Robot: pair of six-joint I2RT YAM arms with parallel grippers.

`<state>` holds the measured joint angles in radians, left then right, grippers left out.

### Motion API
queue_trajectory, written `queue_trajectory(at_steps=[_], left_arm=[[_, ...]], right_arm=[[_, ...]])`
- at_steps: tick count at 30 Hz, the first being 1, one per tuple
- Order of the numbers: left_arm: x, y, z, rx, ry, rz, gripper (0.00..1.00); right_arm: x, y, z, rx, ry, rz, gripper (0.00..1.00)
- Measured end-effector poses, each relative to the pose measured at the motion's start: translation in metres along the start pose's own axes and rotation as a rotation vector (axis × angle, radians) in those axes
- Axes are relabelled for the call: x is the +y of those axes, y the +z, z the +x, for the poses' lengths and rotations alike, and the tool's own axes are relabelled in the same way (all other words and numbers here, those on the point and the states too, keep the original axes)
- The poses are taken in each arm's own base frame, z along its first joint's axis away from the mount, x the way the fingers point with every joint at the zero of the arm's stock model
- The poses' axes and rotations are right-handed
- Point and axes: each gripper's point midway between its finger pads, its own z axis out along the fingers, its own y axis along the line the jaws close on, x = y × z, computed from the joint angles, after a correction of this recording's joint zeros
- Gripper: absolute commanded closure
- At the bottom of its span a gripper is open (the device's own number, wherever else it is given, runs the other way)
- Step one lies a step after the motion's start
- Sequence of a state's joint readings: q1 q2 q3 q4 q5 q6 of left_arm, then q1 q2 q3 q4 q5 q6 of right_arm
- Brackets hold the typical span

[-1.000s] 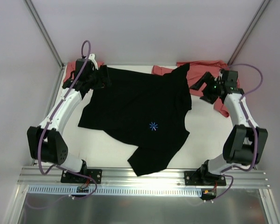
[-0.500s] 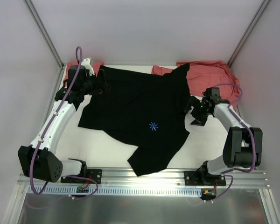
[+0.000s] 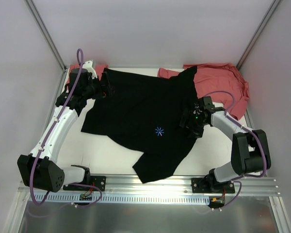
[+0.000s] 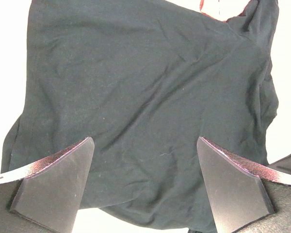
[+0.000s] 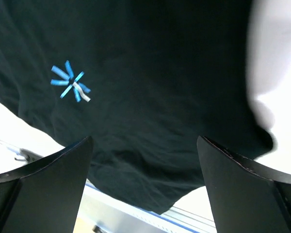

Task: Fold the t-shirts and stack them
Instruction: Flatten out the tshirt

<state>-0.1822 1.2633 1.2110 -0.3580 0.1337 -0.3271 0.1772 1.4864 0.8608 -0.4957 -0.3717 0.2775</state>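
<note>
A large black t-shirt point(image 3: 145, 111) lies spread and rumpled across the table, its light-blue starburst mark point(image 3: 159, 131) facing up. Salmon-red t-shirts lie at the back right point(image 3: 223, 82) and back left point(image 3: 101, 68), partly under the black one. My left gripper point(image 3: 105, 90) hovers open over the black shirt's back left edge point(image 4: 145, 121). At the shirt's right edge, near a sleeve, my right gripper point(image 3: 186, 121) is open above the cloth point(image 5: 150, 121), and the starburst point(image 5: 70, 83) shows ahead of its fingers. Neither gripper holds anything.
White walls and metal frame posts point(image 3: 46, 34) close in the back and sides. The aluminium rail point(image 3: 150, 187) with both arm bases runs along the near edge. Bare white tabletop point(image 3: 102, 155) shows at the front left.
My right gripper has swung from the back right, over the salmon shirt, forward and left to the black shirt's right edge. The left gripper shifted slightly toward the front.
</note>
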Motion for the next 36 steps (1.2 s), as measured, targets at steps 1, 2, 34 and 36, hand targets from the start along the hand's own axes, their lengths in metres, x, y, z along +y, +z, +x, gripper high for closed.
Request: queue_trajectory(at_steps=[1,2,34,36], left_arm=[[0.0,0.0,0.0,0.0,-0.001,0.001,0.1],[0.0,0.0,0.0,0.001,-0.002,0.002,0.1],[-0.003,0.0,-0.001,0.015,0.001,0.01,0.09],[-0.003,0.001,-0.001,0.016,0.001,0.009,0.09]], right_arm=[[0.005,0.002,0.004,0.012,-0.018,-0.005,0.06],[0.01,0.004,0.007,0.025,-0.035,-0.009,0.06],[-0.069,-0.018,-0.03,0.04,-0.201,0.631,0.01],[-0.073,-0.022,-0.032,0.037,-0.216,0.657,0.0]])
